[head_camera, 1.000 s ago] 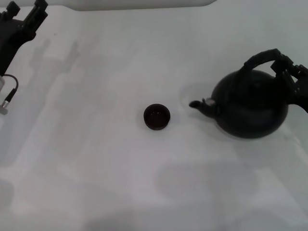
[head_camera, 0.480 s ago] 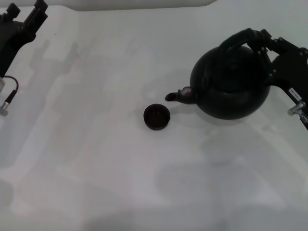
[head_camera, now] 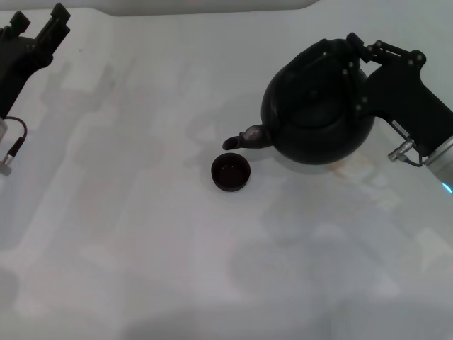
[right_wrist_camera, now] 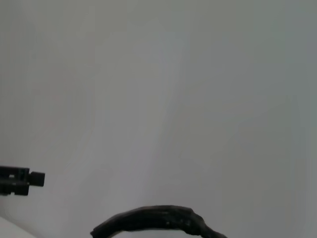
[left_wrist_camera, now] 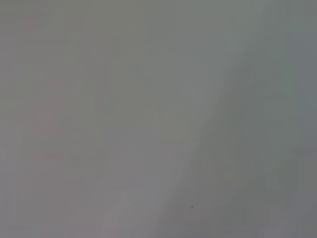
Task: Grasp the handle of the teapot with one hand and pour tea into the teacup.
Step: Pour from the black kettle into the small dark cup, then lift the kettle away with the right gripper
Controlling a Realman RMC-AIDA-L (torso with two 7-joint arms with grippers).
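Observation:
The large matte-black teapot [head_camera: 311, 113] hangs in the air at the right of the head view, tilted with its spout [head_camera: 239, 140] pointing left and down. The spout tip is just above and behind the small dark teacup [head_camera: 231, 172], which stands on the white table. My right gripper [head_camera: 352, 55] is shut on the teapot's arched black handle [head_camera: 330, 48]. Part of the handle also shows in the right wrist view [right_wrist_camera: 153, 219]. My left gripper [head_camera: 37, 27] is open and parked at the far left back, also seen far off in the right wrist view [right_wrist_camera: 21, 179].
The white table [head_camera: 141, 234] stretches around the cup. A cable with a plug [head_camera: 10, 152] hangs at the left edge. The left wrist view shows only blank grey surface.
My right gripper has lifted the teapot and carried it left toward the cup, tilting its spout down. The cup and the left arm have not moved.

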